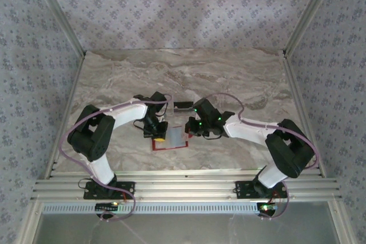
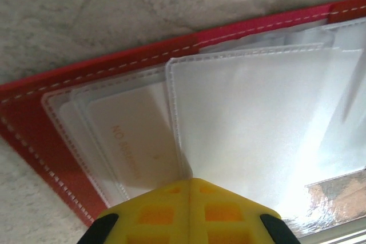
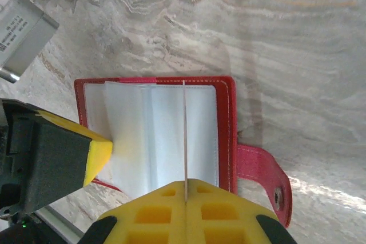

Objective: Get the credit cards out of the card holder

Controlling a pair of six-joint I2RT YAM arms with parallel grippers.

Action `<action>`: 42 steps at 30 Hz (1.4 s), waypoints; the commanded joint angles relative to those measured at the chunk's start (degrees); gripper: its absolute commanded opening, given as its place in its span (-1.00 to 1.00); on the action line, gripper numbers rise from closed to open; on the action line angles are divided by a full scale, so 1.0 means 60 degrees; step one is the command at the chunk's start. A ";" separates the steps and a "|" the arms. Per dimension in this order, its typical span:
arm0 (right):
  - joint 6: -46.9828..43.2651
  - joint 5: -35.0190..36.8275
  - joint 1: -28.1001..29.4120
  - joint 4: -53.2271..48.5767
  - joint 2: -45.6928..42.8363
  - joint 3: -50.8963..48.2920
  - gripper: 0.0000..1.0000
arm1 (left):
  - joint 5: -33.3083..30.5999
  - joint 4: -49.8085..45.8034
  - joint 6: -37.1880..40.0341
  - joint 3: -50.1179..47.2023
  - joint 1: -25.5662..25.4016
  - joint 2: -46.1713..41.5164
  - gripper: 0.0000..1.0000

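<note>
Closest to the lens, the yellow fingertips of the right gripper (image 3: 186,197) are pressed together on a clear sleeve of the card holder (image 3: 229,119), and that sleeve stands upright, seen edge-on as a thin line running into the seam between the fingers. The holder lies open and flat on the marble table (image 3: 286,55) directly in front of this gripper. Its pale sleeves are framed in red, and its red tab (image 3: 260,167) sticks out to the right.

At the holder's left edge, the left gripper (image 2: 189,201) also has its yellow fingertips together, with the edge of another sleeve running into their seam. Just beyond those tips, a cream card (image 2: 130,136) with faint orange lettering sits inside a sleeve.

Seen from above, the holder rests between the two grippers. A clear plastic object with a dark part stands on the table just past it, apart from the holder and on the side away from the arm bases.
</note>
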 commanded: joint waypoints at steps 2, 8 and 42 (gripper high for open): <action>-0.2937 0.0648 -0.0034 -0.2280 -0.0160 0.1243 -0.90 | -0.0188 -0.0468 -0.0127 0.0378 0.0026 -0.0671 -0.83; -0.5881 0.0875 -0.0379 -0.3577 0.0134 0.2429 -0.89 | -0.0256 -0.0470 -0.0206 0.0382 0.0170 -0.1151 -0.81; -1.7773 0.2035 -0.1239 -0.8622 0.6488 1.1864 -0.95 | 0.0997 0.0989 0.0290 -0.1675 0.2604 -0.2124 -0.73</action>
